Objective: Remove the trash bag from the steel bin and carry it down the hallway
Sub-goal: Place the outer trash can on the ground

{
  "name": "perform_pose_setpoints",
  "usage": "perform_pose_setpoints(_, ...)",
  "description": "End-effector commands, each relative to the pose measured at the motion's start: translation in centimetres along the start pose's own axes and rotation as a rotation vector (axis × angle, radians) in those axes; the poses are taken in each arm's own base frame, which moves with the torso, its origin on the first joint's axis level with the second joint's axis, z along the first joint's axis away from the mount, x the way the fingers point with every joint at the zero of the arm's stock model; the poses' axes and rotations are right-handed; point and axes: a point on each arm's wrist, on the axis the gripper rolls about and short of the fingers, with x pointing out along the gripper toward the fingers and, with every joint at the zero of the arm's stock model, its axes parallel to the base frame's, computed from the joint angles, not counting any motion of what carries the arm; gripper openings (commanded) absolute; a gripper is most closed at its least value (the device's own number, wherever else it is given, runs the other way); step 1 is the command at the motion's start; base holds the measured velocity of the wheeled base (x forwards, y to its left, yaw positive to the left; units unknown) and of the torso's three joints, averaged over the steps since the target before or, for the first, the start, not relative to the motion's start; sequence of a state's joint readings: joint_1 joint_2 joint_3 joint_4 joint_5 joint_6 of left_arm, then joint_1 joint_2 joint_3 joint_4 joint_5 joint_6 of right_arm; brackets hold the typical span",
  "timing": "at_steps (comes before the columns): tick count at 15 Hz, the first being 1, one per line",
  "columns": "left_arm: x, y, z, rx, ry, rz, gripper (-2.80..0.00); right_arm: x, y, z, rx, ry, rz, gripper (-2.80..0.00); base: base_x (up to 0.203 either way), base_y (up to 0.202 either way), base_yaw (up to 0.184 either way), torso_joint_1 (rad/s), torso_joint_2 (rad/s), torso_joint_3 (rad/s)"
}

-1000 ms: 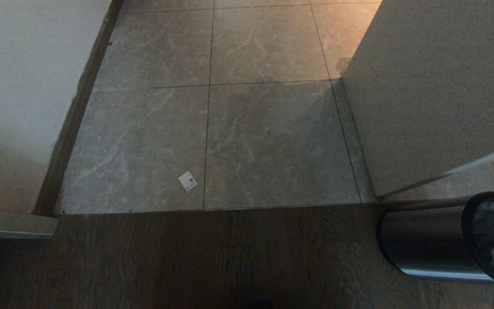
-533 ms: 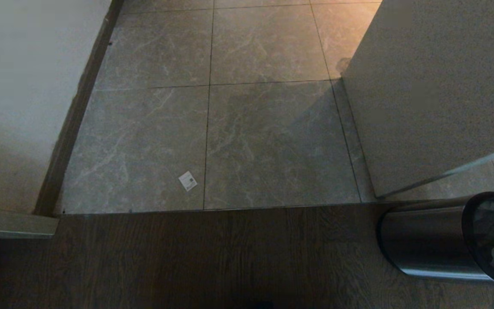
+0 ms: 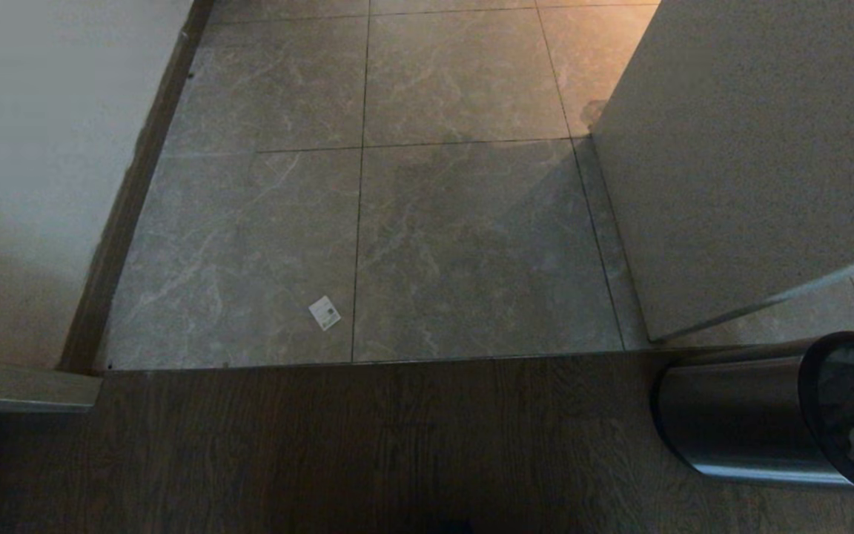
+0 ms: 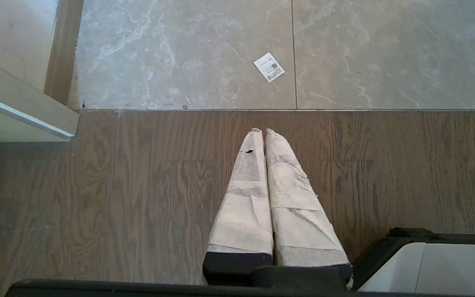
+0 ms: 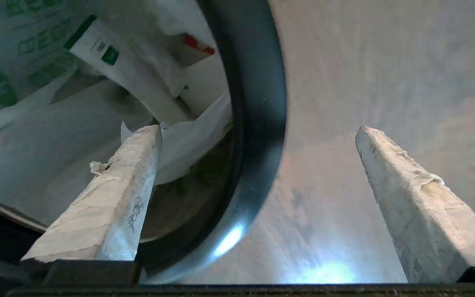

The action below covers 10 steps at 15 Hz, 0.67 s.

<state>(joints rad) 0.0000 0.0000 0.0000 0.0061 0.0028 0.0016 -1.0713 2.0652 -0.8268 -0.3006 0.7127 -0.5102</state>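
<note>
Before us lay large grey marble-veined floor tiles (image 3: 464, 245), meeting dark wood-grain flooring (image 3: 368, 445) at a straight seam; a pale wall (image 3: 34, 170) with a brown skirting (image 3: 127, 215) stood left; another pale wall (image 3: 753, 148) stood right; warm light tinted the far tiles; a small white label (image 3: 325, 312) lay on one tile.

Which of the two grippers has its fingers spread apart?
The right gripper: its fingers straddle the steel bin's black rim, one inside by the trash bag. The left gripper's fingers are pressed together over wood floor.

A small white label (image 3: 324, 313) (printed) lies on tile near wood flooring (image 3: 323, 445).
</note>
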Motion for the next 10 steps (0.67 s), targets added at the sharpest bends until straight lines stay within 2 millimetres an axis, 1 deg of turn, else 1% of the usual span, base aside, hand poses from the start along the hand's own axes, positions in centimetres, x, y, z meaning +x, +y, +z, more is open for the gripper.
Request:
perform_pose_setpoints(1,0.0,0.0,0.0,-0.002,0.0,0.0,-2.8,1.2,-0.6,-0.9,0.02,0.004,0.044,0.0,0.0,0.0,0.0,0.0,0.0,0.0)
perform_pose_setpoints(2,0.0,0.0,0.0,-0.001,0.0,0.0,-2.8,1.3,-0.7,-1.0,0.021,0.001,0.055,0.0,0.0,0.0,0.0,0.0,0.0,0.0)
perform_pose_setpoints(3,0.0,0.0,0.0,0.0,0.0,0.0,-2.8,1.5,-0.9,-1.2,0.026,0.004,0.056,-2.8,0.0,0.0,0.0,0.0,0.0,0.0)
perform_pose_setpoints(8,0.0,0.0,0.0,0.0,0.0,0.0,-2.8,2.2,-1.5,-1.3,0.015,0.005,0.046,-2.8,0.0,0.0,0.0,0.0,0.0,0.0)
perform_pose_setpoints(10,0.0,0.0,0.0,0.0,0.0,0.0,-2.8,2.0,-1.4,-1.1,0.008,-0.002,0.042,-2.8,0.0,0.0,0.0,0.0,0.0,0.0)
